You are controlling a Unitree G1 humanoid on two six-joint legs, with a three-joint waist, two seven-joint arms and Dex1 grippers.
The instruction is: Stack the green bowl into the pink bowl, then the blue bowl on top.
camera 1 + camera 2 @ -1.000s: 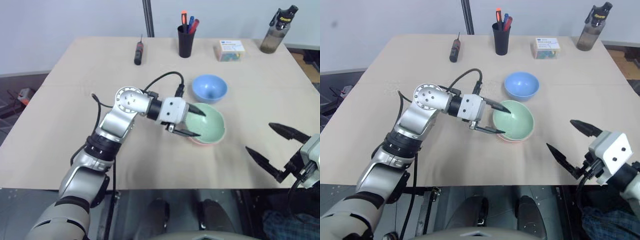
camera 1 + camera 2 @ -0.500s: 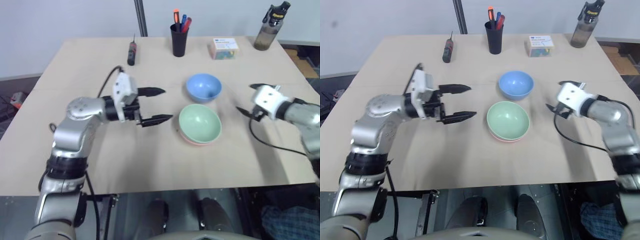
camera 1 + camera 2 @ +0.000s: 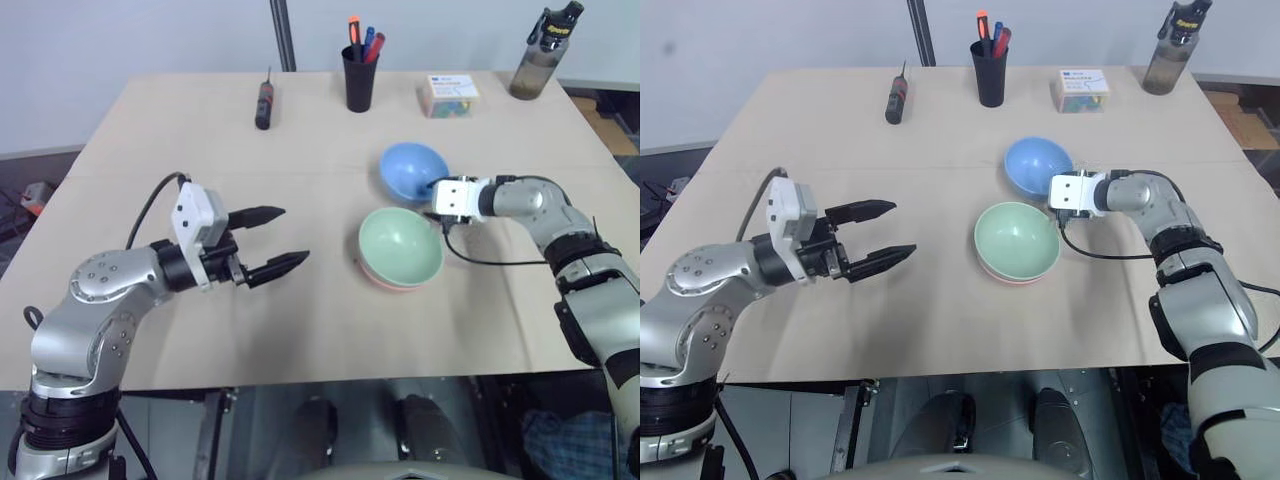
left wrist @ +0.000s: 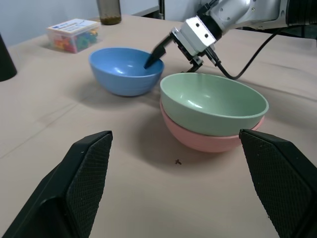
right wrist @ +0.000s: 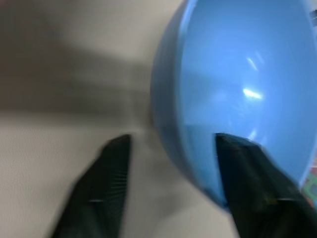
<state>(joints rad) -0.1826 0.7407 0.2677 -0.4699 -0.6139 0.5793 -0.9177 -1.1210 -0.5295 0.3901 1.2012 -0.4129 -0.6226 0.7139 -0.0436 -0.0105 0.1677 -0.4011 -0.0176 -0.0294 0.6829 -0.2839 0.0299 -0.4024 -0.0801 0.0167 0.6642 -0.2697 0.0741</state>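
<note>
Your table (image 3: 150,130) lies bare between the left gripper (image 3: 272,240), jaws wide apart, and the stack at centre: green bowl (image 3: 401,246) nested in pink bowl (image 4: 208,141). Just behind, the blue bowl (image 3: 410,170) tilts, its rim between the right gripper's (image 5: 168,163) part-closed jaws.

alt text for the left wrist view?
The green bowl sits nested in the pink bowl on a tan table. Behind them, the right gripper straddles the blue bowl's rim, one finger inside. The left gripper's open fingers frame the foreground.
</note>
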